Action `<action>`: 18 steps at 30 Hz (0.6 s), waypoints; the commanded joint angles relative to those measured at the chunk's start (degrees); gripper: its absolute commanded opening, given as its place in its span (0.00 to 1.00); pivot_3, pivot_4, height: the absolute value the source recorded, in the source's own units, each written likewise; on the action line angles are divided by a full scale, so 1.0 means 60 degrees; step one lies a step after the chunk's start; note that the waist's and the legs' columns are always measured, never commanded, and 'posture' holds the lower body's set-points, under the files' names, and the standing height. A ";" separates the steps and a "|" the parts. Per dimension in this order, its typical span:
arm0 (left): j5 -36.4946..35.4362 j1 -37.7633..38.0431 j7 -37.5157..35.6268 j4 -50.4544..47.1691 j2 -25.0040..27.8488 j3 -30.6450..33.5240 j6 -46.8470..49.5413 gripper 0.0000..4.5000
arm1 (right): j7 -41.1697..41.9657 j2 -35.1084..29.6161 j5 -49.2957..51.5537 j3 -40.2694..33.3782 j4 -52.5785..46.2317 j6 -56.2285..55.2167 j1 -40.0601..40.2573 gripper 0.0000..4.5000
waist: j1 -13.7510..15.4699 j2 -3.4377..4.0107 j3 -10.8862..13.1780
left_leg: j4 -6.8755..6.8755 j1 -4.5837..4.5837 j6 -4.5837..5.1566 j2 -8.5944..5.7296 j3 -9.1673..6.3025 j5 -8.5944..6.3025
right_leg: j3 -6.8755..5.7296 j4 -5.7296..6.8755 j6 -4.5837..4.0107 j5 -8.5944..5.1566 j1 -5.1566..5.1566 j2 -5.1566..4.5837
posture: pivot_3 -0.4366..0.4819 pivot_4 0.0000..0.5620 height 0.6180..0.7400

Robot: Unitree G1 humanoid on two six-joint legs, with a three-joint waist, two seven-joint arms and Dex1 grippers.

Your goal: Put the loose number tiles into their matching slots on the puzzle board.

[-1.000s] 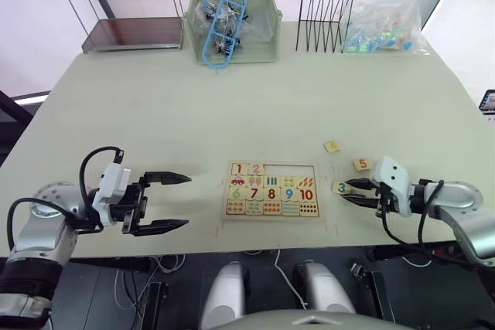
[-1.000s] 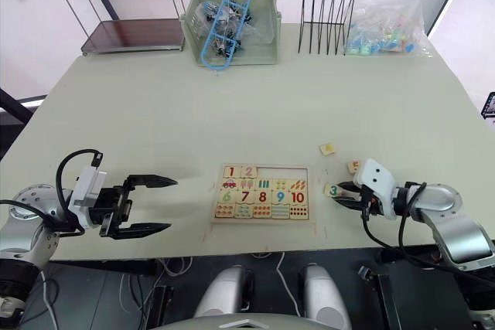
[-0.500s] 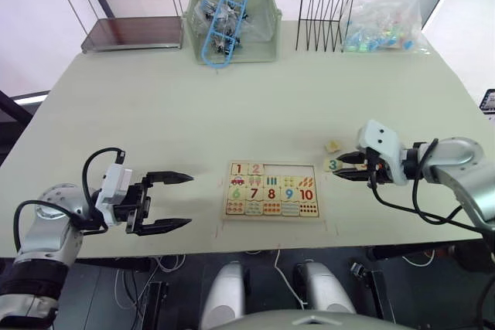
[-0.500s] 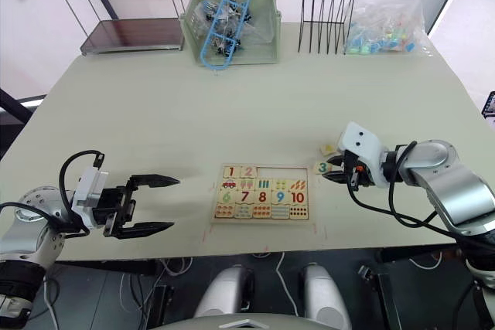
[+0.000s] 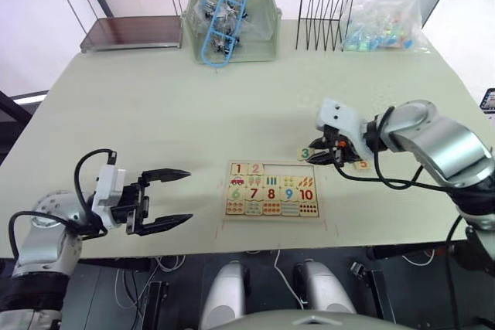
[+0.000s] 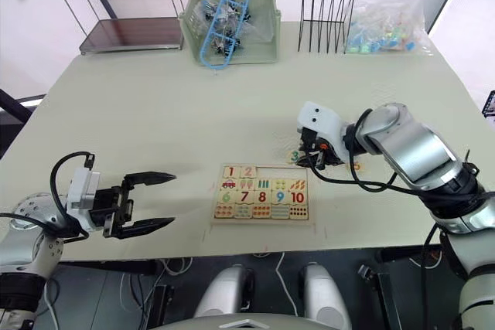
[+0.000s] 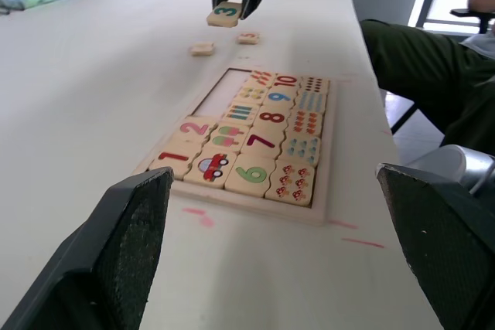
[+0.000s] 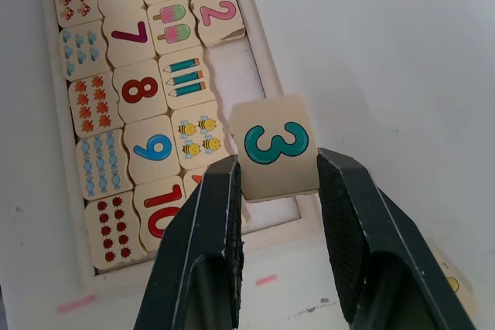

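Pinched between the two black fingers of the right gripper is the green 3 tile, its digit face up toward the wrist camera and most of the tile sticking out past the fingertips. That gripper holds the tile in the air just off the puzzle board's far right corner, over the bare desk and close to the empty stretch of slots along the board's far edge. From the left wrist view the tile hangs clear of the desk surface, gripped from above.

On the board, the 1 tile and the 2 tile sit in the first two slots at the far left corner; the three slots beside them lie open as one long pale recess. Below them run the picture tiles and the row of 6 to 10.

Two more loose tiles lie on the desk beyond the board's right end: the 5 tile, just beside the right gripper, and another small one whose digit I cannot read, near it.

Spread wide, the left gripper hovers empty over the desk near its front edge, well apart from the board's left side, fingers pointing toward it.

Along the desk's far edge stand a wire shelf, a green bin, a black wire rack and a clear bag of coloured pieces.
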 commanded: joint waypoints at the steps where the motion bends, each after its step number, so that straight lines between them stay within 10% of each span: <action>1: -0.0006 0.0176 0.0323 -0.0539 -0.0044 0.0480 0.0226 1.00 | -0.0048 0.0247 -0.0082 0.0327 0.0039 0.0387 -0.0641 0.19 | -0.0011 0.0004 0.0003 | 0.0000 0.0000 0.0000 0.0005 -0.0001 0.0000 | 0.0001 0.0001 0.0000 0.0000 -0.0001 -0.0002 | 0.48 0.27 1.00; 18: 0.0194 0.0888 0.1388 -0.1618 -0.0403 0.1064 0.0796 1.00 | -0.0865 0.2081 -0.0580 0.2066 0.1057 0.0932 -0.1748 0.19 | -0.0129 0.0007 0.0006 | -0.0008 -0.0002 0.0000 0.0002 -0.0009 0.0000 | -0.0004 0.0003 0.0000 0.0001 -0.0008 -0.0011 | 0.48 0.27 1.00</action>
